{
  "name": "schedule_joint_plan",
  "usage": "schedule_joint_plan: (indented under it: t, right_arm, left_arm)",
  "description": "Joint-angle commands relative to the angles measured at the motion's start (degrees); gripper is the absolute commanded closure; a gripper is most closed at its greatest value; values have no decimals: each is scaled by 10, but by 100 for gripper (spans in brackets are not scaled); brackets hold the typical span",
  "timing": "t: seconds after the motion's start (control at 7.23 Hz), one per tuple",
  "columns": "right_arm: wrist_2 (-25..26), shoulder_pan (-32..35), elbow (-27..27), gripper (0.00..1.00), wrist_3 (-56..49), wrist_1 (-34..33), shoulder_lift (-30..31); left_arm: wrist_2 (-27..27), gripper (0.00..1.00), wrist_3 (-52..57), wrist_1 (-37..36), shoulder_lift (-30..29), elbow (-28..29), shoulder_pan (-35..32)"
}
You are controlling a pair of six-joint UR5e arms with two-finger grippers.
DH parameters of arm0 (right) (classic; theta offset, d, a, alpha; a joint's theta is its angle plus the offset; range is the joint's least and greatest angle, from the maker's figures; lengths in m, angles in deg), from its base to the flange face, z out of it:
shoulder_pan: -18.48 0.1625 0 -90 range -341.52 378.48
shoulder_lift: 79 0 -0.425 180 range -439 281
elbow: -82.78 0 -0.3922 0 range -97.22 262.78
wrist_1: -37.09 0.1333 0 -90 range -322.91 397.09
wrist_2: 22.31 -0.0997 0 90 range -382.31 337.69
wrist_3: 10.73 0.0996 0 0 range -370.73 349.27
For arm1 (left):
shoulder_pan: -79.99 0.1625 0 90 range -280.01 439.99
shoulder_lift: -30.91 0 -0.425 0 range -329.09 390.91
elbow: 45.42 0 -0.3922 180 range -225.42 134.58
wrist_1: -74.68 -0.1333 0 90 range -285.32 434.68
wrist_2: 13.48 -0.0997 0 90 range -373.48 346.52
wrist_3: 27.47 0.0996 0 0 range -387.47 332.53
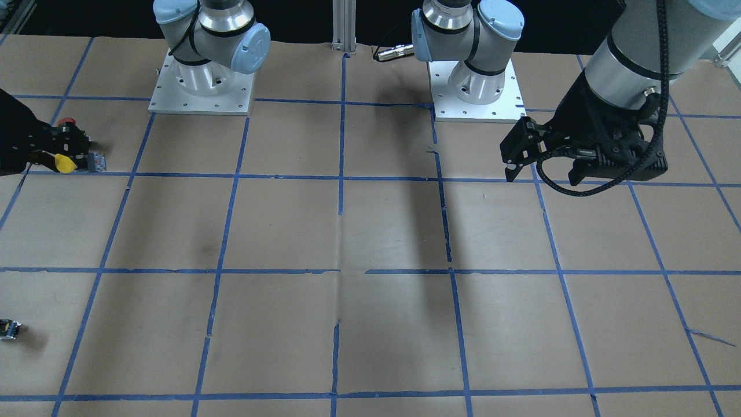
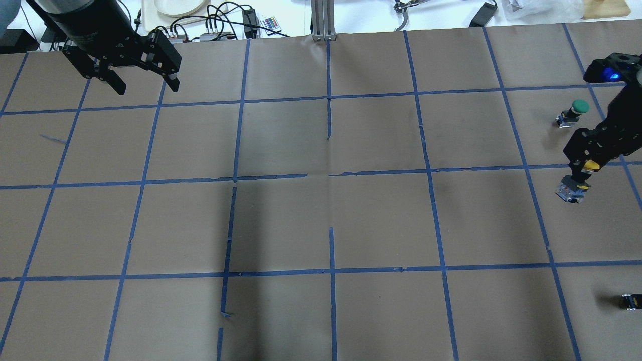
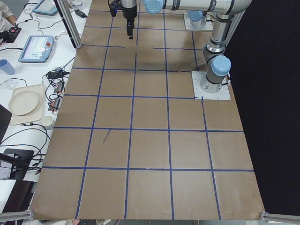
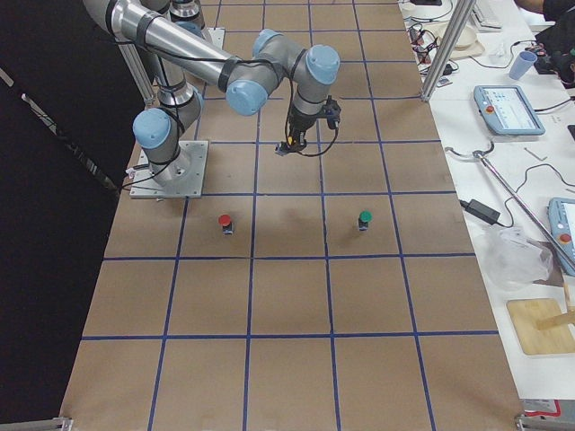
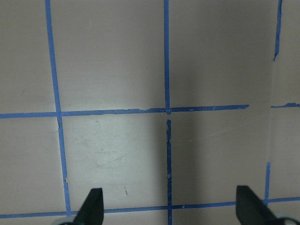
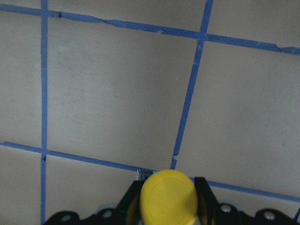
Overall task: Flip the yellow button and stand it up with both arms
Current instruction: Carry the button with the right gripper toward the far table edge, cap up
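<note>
My right gripper [image 2: 584,168] is shut on the yellow button [image 2: 591,164] at the table's right edge. It holds the button tilted above the paper, with the metal body [image 2: 571,190] pointing away from the wrist. In the front-facing view the yellow cap [image 1: 65,164] shows at the far left, and in the right wrist view it [image 6: 168,199] sits between the black fingers. My left gripper [image 2: 147,87] is open and empty, high over the far left of the table. It also shows in the front-facing view [image 1: 541,174] and the left wrist view [image 5: 171,211].
A green-capped button [image 2: 577,109] stands just beyond the right gripper. A red-capped button [image 1: 68,122] stands close beside it on the robot's side. Brown paper with a blue tape grid [image 2: 328,175] covers the table.
</note>
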Motion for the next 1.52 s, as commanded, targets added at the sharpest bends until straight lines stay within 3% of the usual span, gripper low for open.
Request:
schedule_joint_plan:
  t: [0.0,0.42,0.55,0.83,0.97,1.38]
  right_arm:
    - [-2,-55,47,98,-237,-111,-2]
    - [-17,-105,124,98,-404,-245,-3]
    - [-57,-107,125,98,-466,-255,-9]
    - [-69,-139,125,98,-511,-259,-37]
    - [-91,-147,125,97,-563,-294,-59]
    - [-119,-172,125,96,-605,-326,-93]
  left_arm:
    - [-1,0,0,0,-11,16,-1]
    - [1,0,-4,0,-24,17,0]
    - [6,0,-24,2,-22,17,0]
    - [0,0,-33,35,-7,12,-3]
    - [0,0,-53,81,18,4,-6]
    - [1,0,-59,79,35,-7,-7]
